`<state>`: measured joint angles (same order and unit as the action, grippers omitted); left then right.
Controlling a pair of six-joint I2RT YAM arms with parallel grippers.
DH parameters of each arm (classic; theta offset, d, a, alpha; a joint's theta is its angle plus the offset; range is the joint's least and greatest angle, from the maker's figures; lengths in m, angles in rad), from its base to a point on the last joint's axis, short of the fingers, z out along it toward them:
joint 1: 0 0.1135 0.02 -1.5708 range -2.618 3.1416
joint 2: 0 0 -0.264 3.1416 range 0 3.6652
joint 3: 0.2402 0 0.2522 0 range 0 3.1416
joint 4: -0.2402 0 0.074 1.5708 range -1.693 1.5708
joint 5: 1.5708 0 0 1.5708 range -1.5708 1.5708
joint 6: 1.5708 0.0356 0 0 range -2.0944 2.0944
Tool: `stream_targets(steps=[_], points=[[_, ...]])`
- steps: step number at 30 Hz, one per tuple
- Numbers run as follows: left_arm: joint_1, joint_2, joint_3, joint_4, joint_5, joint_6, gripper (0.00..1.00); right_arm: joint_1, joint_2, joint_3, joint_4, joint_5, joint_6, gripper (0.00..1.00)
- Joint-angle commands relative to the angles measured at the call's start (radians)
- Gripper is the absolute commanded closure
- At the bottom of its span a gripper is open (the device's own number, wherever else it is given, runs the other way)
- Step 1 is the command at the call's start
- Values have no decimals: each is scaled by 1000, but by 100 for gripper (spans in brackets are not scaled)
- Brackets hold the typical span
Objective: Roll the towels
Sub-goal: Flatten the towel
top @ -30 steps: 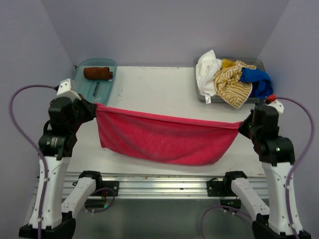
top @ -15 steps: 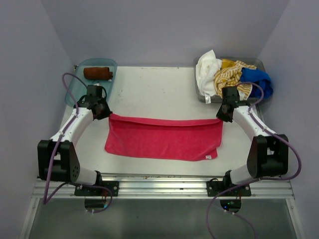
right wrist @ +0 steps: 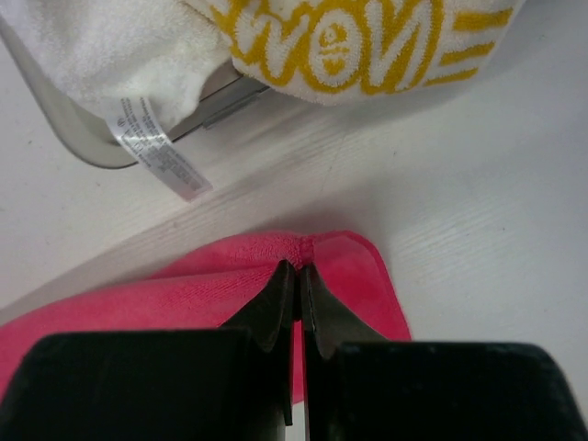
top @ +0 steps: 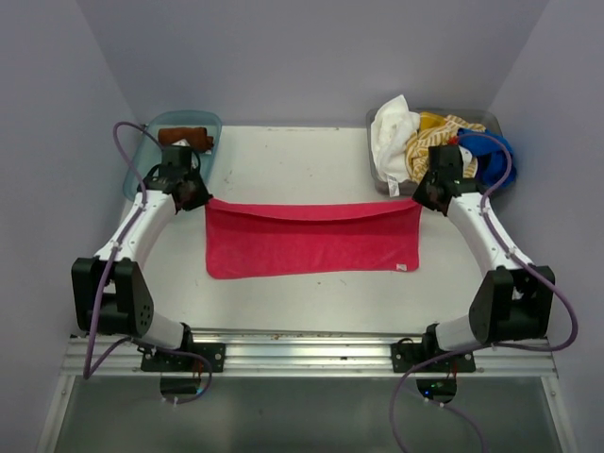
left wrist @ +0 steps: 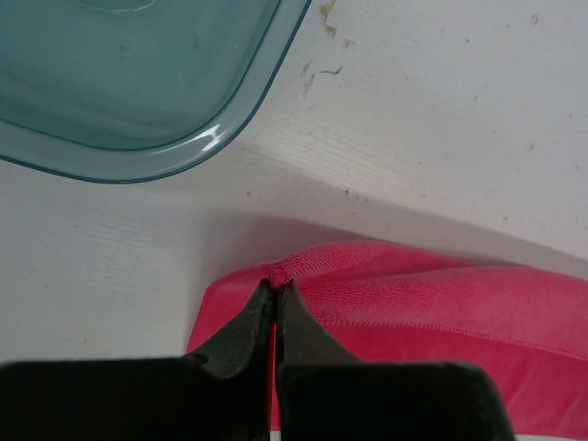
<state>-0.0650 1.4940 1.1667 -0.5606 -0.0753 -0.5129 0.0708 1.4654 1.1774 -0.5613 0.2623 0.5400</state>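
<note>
A hot pink towel (top: 311, 241) is held up by its far edge over the middle of the white table, long side left to right. My left gripper (top: 195, 196) is shut on its far left corner (left wrist: 276, 273), low over the table. My right gripper (top: 427, 198) is shut on its far right corner (right wrist: 300, 250). A rolled rust-brown towel (top: 184, 137) rests in the teal tray (top: 149, 154) at the back left. White (top: 392, 127), yellow-and-white striped (top: 437, 156) and blue (top: 489, 151) towels are heaped in a grey tray (top: 382, 179) at the back right.
The teal tray's rim (left wrist: 220, 138) lies just beyond my left gripper. The white towel's tag (right wrist: 152, 147) and the striped towel (right wrist: 340, 41) hang over the grey tray's edge just beyond my right gripper. Purple walls close in both sides and the back.
Both arms have carried the pink towel from hanging in the air near the front edge to lower over the table, pulling its far edge toward the trays.
</note>
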Motion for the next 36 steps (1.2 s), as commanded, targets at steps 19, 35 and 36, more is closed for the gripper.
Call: stream_targets(steps=[19, 35, 36], points=[[11, -643, 330, -301, 35, 70, 100, -5, -683, 332, -484, 48, -87, 100], [11, -667, 187, -352, -49, 40, 100, -3, -761, 53, -450, 8, -2, 100], [11, -638, 106, -323, -50, 40, 100, -5, -748, 9, -416, -1, 9, 100]])
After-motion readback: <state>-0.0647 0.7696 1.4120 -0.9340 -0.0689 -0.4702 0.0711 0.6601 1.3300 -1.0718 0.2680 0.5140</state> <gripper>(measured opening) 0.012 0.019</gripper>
